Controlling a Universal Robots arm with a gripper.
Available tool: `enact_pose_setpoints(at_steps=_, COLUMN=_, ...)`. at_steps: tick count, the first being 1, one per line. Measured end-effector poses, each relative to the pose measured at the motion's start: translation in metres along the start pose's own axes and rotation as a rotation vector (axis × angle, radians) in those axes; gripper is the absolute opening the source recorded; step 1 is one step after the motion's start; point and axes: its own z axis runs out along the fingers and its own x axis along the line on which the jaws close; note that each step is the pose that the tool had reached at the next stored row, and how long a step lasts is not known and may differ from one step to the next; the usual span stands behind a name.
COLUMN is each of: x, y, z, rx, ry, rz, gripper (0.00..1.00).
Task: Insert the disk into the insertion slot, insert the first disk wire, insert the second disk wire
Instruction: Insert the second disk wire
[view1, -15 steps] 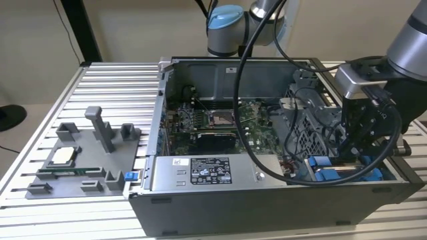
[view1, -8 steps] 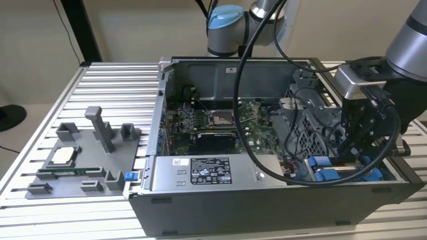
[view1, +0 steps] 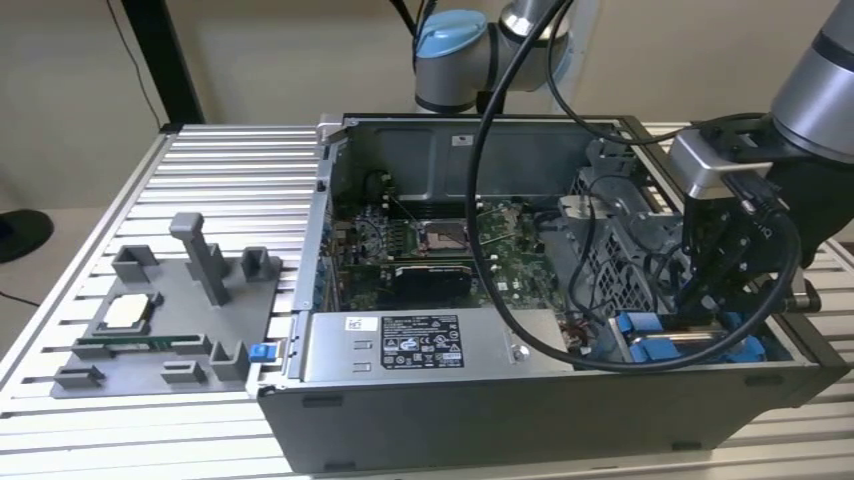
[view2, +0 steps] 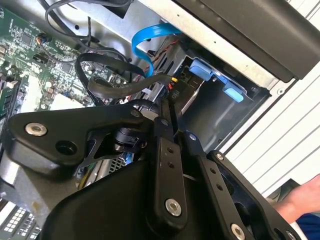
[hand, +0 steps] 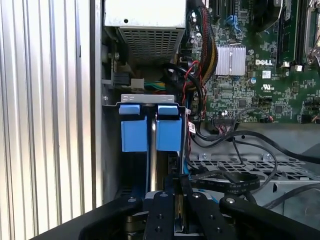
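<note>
Pincer: the gripper (view1: 703, 312) hung low inside the computer case (view1: 534, 420), at the exterior view's near right corner, right over the drive bay.
Pincer state: its fingers (view2: 161, 131) stood narrow and appeared to pinch a black plug with red and yellow leads, taken here to be a disk wire (view2: 176, 91); whether the first or the second could not be told.
Plug position: just beside the near end of the bay, seemingly not yet seated, though the contact itself was hidden.
Disk: the disk (hand: 135, 131) sat down inside the insertion slot (hand: 111, 150), its blue carrier tabs standing side by side at the slot's mouth in both wrist views.
Blue cable: a blue flat cable (view2: 145, 40) looped loose above the bay; its ends were hidden.
Surroundings: the motherboard (hand: 250, 75) lay to the exterior view's left of the bay, and the power supply (view1: 414, 345) sat along the near wall.
Progress: disk insertion looked finished; one wire was in hand, and neither wire could be confirmed as plugged.
</note>
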Motion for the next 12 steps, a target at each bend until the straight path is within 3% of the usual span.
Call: enact_pose_setpoints(at_steps=12, x=-0.0001, y=0.0, z=-0.0012, rx=0.0, ry=0.001, rz=0.001, gripper=0.0)
